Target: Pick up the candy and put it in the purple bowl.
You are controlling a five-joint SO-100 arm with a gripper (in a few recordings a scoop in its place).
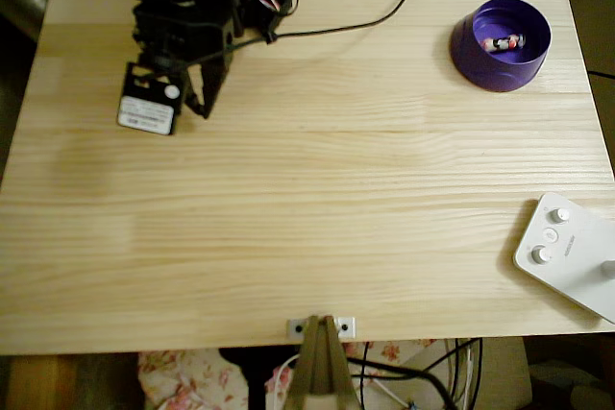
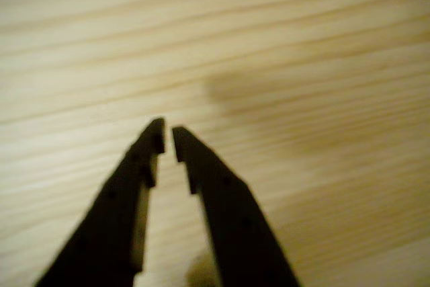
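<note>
The candy [image 1: 504, 43], a tiny white and pinkish-red wrapped sweet, lies inside the purple bowl [image 1: 469, 57] at the table's far right corner in the overhead view. My gripper [image 1: 199, 108] hangs over the far left of the table, a long way from the bowl. In the wrist view the gripper [image 2: 168, 134] is shut: its black fingertips almost meet, nothing is between them, and bare wood lies beneath.
A white device with round knobs [image 1: 567, 252] sits at the right edge near the front. A black cable [image 1: 365, 21] runs across the back of the table toward the arm. A small metal bracket [image 1: 322, 326] is fixed at the front edge.
</note>
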